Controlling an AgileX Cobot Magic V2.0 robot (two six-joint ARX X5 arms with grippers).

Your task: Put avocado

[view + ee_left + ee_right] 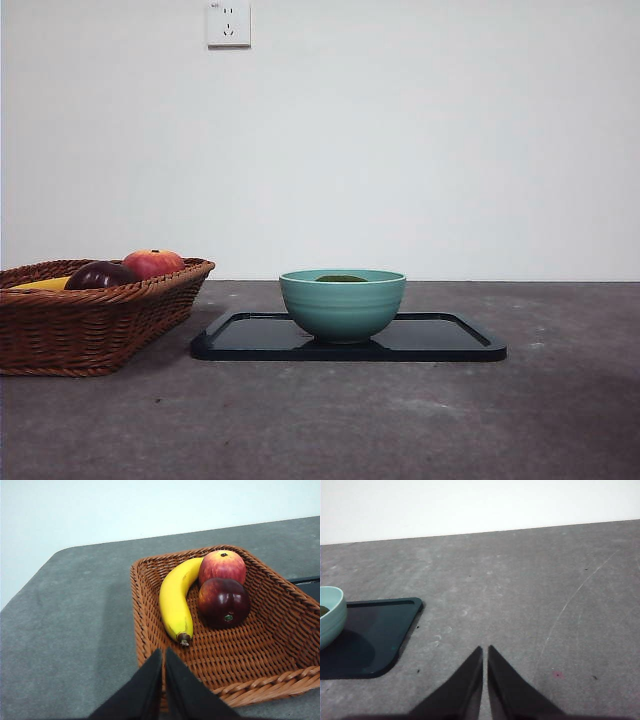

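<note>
Wicker basket, banana, teal bowl, black tray

The avocado shows only as a dark sliver above the rim of the bowl; the rest is hidden. The basket is cut by the picture's edge and hides most of the banana.

One wicker basket, at 9 o'clock on the table. Three fruits in it: one banana, one red apple, one dark purple fruit. One teal bowl, centre. One avocado in that bowl, only its top showing. One black tray under the bowl. One wall socket, 12 o'clock. Two grippers: left gripper, right gripper, each with two jaws pressed together.
</note>
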